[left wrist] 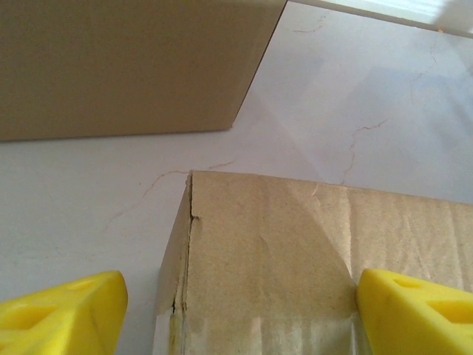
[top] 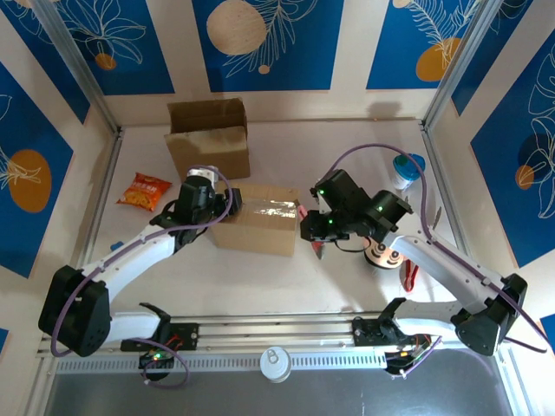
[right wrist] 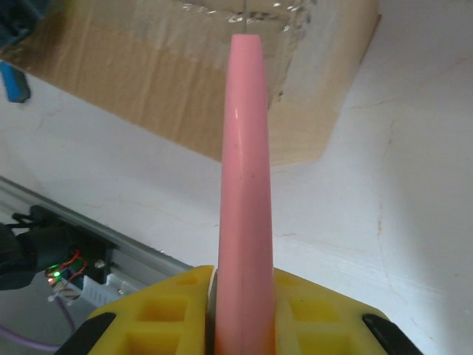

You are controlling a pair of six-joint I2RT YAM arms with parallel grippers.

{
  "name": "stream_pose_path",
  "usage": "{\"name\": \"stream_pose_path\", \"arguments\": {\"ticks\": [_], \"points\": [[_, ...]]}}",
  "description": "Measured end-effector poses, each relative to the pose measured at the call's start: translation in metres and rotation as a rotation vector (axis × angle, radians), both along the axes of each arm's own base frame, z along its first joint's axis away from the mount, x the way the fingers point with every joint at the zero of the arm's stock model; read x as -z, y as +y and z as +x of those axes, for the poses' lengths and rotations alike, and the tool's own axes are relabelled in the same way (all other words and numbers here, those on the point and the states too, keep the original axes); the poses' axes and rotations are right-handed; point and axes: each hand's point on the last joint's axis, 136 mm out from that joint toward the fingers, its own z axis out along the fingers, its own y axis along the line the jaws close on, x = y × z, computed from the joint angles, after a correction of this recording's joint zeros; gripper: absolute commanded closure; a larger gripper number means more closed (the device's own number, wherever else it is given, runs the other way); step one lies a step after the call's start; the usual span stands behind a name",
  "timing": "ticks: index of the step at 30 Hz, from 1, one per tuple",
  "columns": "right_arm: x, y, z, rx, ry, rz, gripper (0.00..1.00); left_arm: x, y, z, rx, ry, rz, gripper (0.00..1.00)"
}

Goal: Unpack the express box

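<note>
The express box point(top: 260, 224) lies closed on the pale tabletop point(top: 295, 147) at the middle of the top view, with a shiny strip of clear tape along its top; it sits between the two arms, the left one reaching in from the lower left and the right one from the lower right.

The left hand point(top: 227, 204) is at the box's left end; in the left wrist view its yellow fingers point(left wrist: 63, 318) are spread wide, one in the lower left corner over bare tabletop just beside the box, the other in the lower right corner over the box top; they pinch nothing; the box's near corner, with a crack running down its edge, fills the lower middle of that view.

The right hand point(right wrist: 244, 296) is at the box's right end; in the right wrist view its yellow fingers are pressed onto a pink tool point(right wrist: 244, 163), which runs from the bottom of the frame up to the top centre; its narrow tip sits at the taped upper edge of the box; whether it touches the tape I cannot tell.

A second cardboard box point(top: 208, 139), open at the top, stands above the express box in the top view, near but apart; an orange snack packet point(top: 145, 191) lies to the left of the left arm; a blue-lidded cup point(top: 406, 170) stands at the right.
</note>
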Motion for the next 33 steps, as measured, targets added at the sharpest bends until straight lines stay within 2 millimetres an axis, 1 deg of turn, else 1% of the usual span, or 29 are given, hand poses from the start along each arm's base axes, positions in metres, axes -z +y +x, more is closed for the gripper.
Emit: {"name": "stream_pose_path", "arguments": {"ticks": [2, 6, 10, 19, 33], "points": [[0.0, -0.003, -0.002, 0.007, 0.011, 0.034, 1.0, 0.0, 0.0, 0.0, -0.003, -0.004, 0.001, 0.19], [0.007, -0.016, -0.001, 0.048, 0.044, 0.069, 1.0, 0.0, 0.001, 0.0, -0.006, -0.007, 0.004, 0.19], [0.011, -0.022, 0.001, 0.076, 0.061, 0.096, 1.0, 0.0, 0.001, 0.0, -0.007, -0.008, 0.005, 0.19], [0.012, -0.011, 0.005, 0.056, 0.077, 0.137, 1.0, -0.001, 0.001, 0.0, -0.01, -0.011, 0.007, 0.19], [0.019, -0.008, 0.01, 0.057, 0.092, 0.126, 1.0, -0.001, 0.002, 0.0, -0.012, -0.012, 0.008, 0.19]]}}
